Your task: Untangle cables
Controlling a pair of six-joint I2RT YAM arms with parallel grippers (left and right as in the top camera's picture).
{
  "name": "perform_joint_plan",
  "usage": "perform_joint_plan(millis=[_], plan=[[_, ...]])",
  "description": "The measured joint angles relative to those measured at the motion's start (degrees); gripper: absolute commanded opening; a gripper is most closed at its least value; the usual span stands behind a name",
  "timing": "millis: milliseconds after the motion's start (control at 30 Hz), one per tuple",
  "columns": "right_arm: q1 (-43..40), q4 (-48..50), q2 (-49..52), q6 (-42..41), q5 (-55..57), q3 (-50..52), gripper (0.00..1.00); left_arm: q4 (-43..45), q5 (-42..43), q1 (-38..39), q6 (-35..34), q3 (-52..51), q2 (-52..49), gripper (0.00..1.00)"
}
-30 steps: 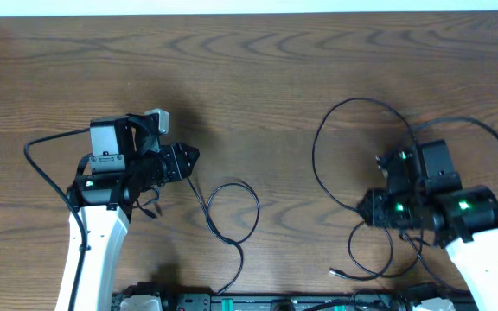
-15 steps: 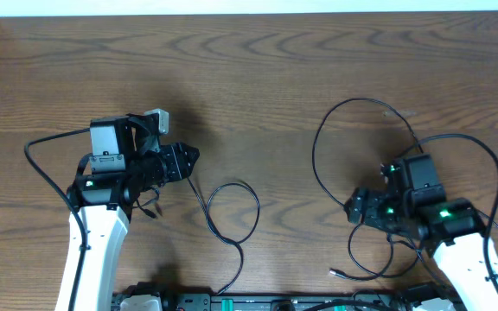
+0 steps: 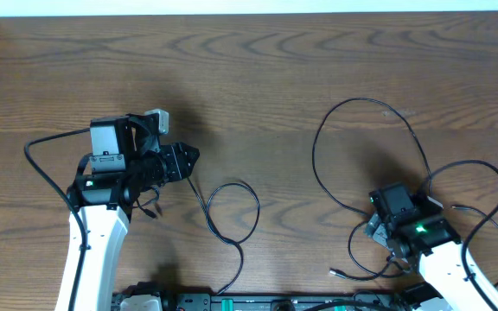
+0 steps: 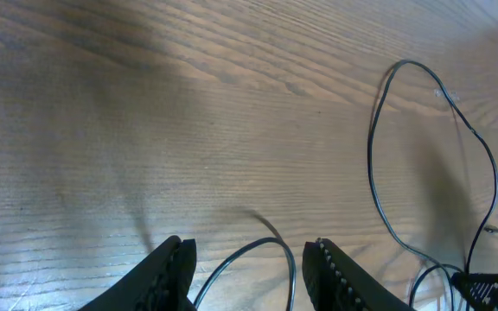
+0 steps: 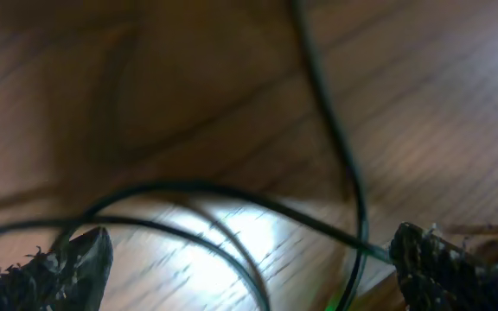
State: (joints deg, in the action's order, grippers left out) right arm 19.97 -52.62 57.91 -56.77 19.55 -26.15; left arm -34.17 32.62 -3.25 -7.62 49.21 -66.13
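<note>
Two thin dark cables lie apart on the wooden table. The left cable (image 3: pixel 258 210) forms a small loop just right of my left gripper (image 3: pixel 188 158). In the left wrist view that loop (image 4: pixel 266 240) shows on the table between the jaws of the left gripper (image 4: pixel 249 246), which stand apart and grip nothing. The right cable (image 3: pixel 313 155) makes a big loop with smaller turns near the front. My right gripper (image 3: pixel 374 229) hovers over those turns. In the right wrist view its jaws (image 5: pixel 249 238) are wide open, with blurred cable strands (image 5: pixel 335 138) lying below them.
Thick black arm wires (image 3: pixel 31 160) arc beside the left arm and the right arm (image 3: pixel 491 173). A small plug end of the right cable (image 3: pixel 335 273) lies near the front edge. Equipment lines the front edge (image 3: pixel 232 302).
The right gripper opened wide and drew back toward the front right. The right cable's loop settled and spread. The left arm and its cable stayed put.
</note>
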Motion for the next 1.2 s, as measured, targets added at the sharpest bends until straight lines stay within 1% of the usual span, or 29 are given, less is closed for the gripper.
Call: perform_joint_plan(millis=[133, 433, 733, 800, 867, 1000, 1100, 1200], plan=[[0.0, 3.6, 0.0, -2.7, 1.6, 1.8, 0.96, -0.1, 0.0, 0.0, 0.0, 0.0, 0.0, 0.45], [0.0, 16.2, -0.7, -5.2, -0.9, 8.5, 0.95, -0.4, 0.0, 0.0, 0.0, 0.0, 0.0, 0.46], [0.0, 20.1, -1.1, -5.1, 1.2, 9.8, 0.95, -0.4, 0.0, 0.0, 0.0, 0.0, 0.0, 0.46], [0.0, 22.6, -1.0, -4.2, 1.8, 10.2, 0.94, -0.4, 0.0, 0.0, 0.0, 0.0, 0.0, 0.46], [0.0, 27.2, -0.9, -2.1, 1.7, 10.8, 0.92, -0.4, 0.0, 0.0, 0.0, 0.0, 0.0, 0.46], [0.0, 35.2, -0.5, 2.5, -0.8, 11.6, 0.90, -0.4, 0.0, 0.0, 0.0, 0.0, 0.0, 0.46], [0.0, 36.9, -0.4, 4.1, -2.6, 11.7, 0.88, -0.4, 0.0, 0.0, 0.0, 0.0, 0.0, 0.46], [0.0, 35.6, -0.5, 5.4, -4.4, 11.7, 0.87, -0.4, 0.0, 0.0, 0.0, 0.0, 0.0, 0.46]])
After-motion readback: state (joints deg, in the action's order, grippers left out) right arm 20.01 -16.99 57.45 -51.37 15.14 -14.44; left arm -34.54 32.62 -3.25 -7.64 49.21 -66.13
